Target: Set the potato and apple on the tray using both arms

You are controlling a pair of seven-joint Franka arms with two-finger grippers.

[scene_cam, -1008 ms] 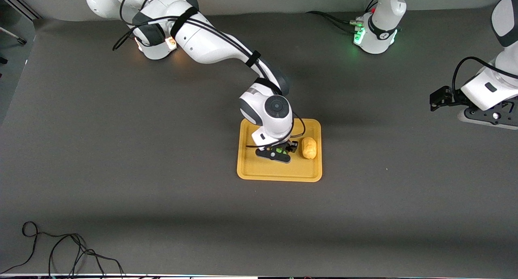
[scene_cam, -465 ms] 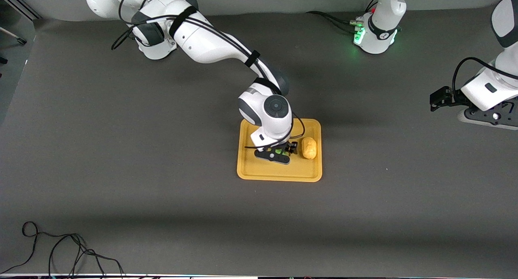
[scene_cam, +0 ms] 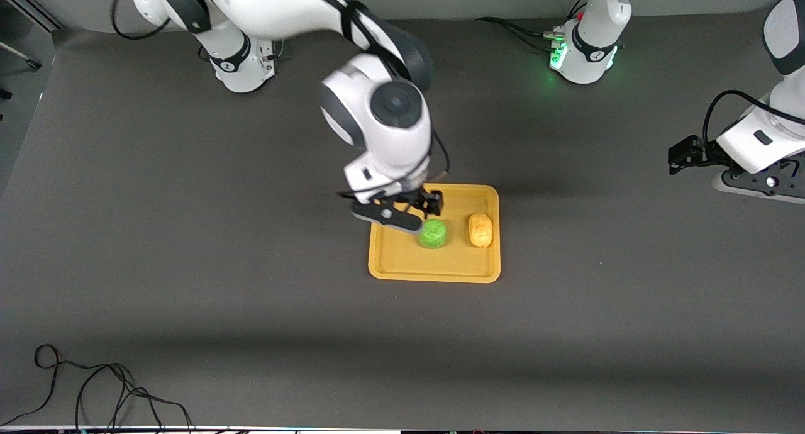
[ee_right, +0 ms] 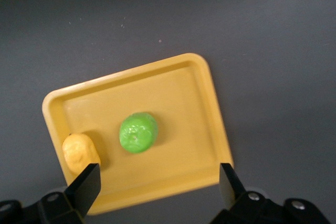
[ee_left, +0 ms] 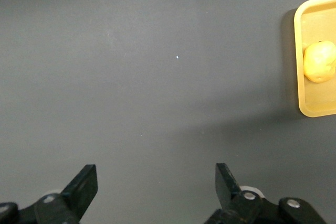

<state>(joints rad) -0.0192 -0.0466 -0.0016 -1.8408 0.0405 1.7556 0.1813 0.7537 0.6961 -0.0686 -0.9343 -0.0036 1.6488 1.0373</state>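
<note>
The yellow-orange tray (scene_cam: 402, 267) lies mid-table. The green apple (scene_cam: 433, 233) rests on it, and the yellow-orange potato (scene_cam: 480, 229) lies on it beside the apple, toward the left arm's end. My right gripper (scene_cam: 409, 211) is open and empty, raised over the tray's edge nearest the robots' bases. The right wrist view shows the apple (ee_right: 138, 132), the potato (ee_right: 80, 153) and the tray (ee_right: 184, 87) between the open fingers. My left gripper (scene_cam: 685, 154) is open and empty, waiting over the table at the left arm's end. Its wrist view shows the tray's edge (ee_left: 300, 66) and the potato (ee_left: 319, 61).
A black cable (scene_cam: 94, 390) lies looped on the table near the front camera at the right arm's end. The arm bases (scene_cam: 582, 56) stand along the table's edge farthest from the front camera. Bare grey table surrounds the tray.
My right gripper has let go of the apple and risen from the tray, drawing back toward its base. The apple now lies uncovered on the tray. The left arm has not moved.
</note>
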